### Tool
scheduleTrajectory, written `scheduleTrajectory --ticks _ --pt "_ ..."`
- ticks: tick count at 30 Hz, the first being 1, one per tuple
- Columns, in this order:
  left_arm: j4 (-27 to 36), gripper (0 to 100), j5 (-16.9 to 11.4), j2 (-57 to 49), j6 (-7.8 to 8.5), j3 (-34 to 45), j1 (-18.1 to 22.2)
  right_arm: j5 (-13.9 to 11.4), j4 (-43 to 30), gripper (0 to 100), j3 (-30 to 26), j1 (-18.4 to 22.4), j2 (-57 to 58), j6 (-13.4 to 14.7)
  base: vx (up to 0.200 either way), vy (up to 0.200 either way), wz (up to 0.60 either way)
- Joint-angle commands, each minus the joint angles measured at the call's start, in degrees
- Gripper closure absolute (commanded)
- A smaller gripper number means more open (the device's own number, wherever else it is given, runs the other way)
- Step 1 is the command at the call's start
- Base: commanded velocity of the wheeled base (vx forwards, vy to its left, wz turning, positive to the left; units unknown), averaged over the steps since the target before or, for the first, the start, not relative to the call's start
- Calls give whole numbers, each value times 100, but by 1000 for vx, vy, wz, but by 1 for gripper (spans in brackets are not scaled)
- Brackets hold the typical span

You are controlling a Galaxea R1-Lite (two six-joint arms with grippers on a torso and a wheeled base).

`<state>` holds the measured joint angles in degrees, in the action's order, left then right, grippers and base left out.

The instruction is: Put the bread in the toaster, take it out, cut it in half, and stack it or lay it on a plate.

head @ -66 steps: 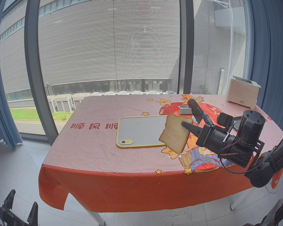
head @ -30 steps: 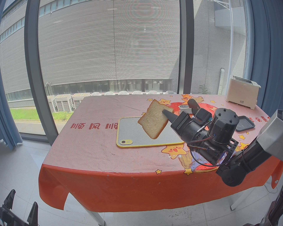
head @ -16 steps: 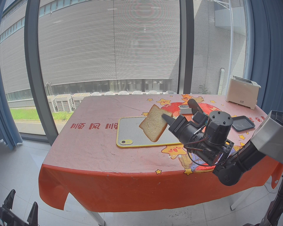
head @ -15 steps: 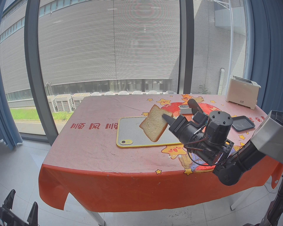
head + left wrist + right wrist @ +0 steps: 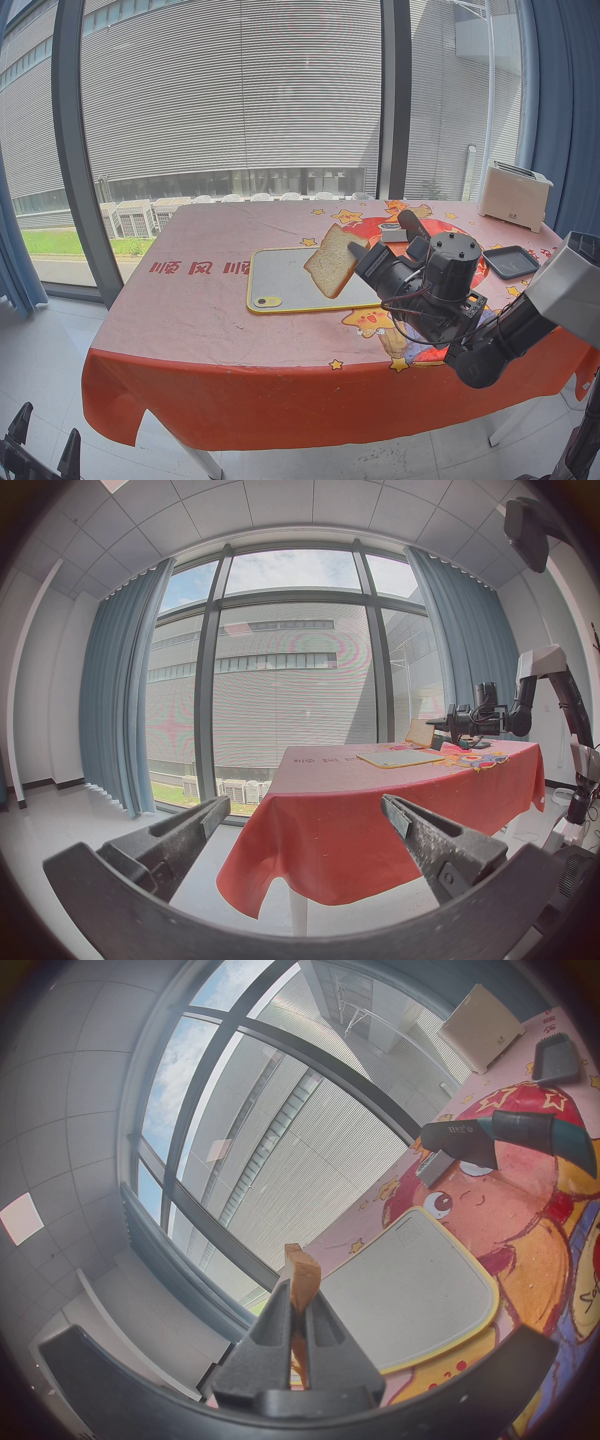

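head view: counted one bread slice (image 5: 333,261), one cutting board (image 5: 284,278), one knife (image 5: 412,225), one grey block (image 5: 392,234), one dark plate (image 5: 510,261) and one toaster (image 5: 514,195), all on or over one red-clothed table (image 5: 206,325). found the bread slice tilted in the air over the cutting board's right part, clear of it, its right edge pinched in the right gripper (image 5: 357,249). placed the knife and grey block just beside each other on the gripper's far side, the dark plate farther right, the toaster at the far right corner.

left wrist view: saw the left gripper (image 5: 304,805) with both fingers spread wide, holding nothing, low, to the near left of the table and well apart from it.

right wrist view: saw both fingers clamped tight on the bread slice's edge, the slice standing out past the fingertips, the cutting board lying beyond.
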<state>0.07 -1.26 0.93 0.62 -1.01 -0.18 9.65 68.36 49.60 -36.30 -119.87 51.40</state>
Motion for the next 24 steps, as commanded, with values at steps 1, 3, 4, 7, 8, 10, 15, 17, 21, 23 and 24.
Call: scheduleTrajectory --ticks 1,3,4,7,8,10,15,17,21,23,24 --pt "1 0 3 -93 -1 101 1 89 -174 100 102 -8 -63 2 0 0 0" --pt "1 0 -6 -93 -1 101 1 116 -227 100 146 -8 -63 2 0 0 0" --pt "1 0 3 -93 -1 101 1 116 -236 100 146 -8 -63 2 0 0 0" --pt "1 0 -6 -93 -1 101 1 116 -236 100 155 -8 -133 2 0 0 0" --pt "1 0 3 -93 -1 101 1 116 -227 100 164 -26 -212 2 0 0 0" --pt "1 0 -6 -93 -1 101 1 124 -174 100 172 -43 -283 2 0 0 0" --pt "1 0 3 -93 -1 101 1 151 -183 100 164 -79 -221 20 0 0 0" --pt "1 0 3 -93 -1 101 1 151 -174 100 137 -96 -221 37 0 0 0" --pt "1 0 3 -93 -1 101 1 160 -218 100 199 -96 -168 2 0 0 0" --pt "1 0 3 -93 -1 101 1 151 -253 100 339 -26 -203 -16 0 0 0" --pt "1 0 3 -93 -1 101 1 151 -253 100 401 -8 -212 -24 0 0 0"
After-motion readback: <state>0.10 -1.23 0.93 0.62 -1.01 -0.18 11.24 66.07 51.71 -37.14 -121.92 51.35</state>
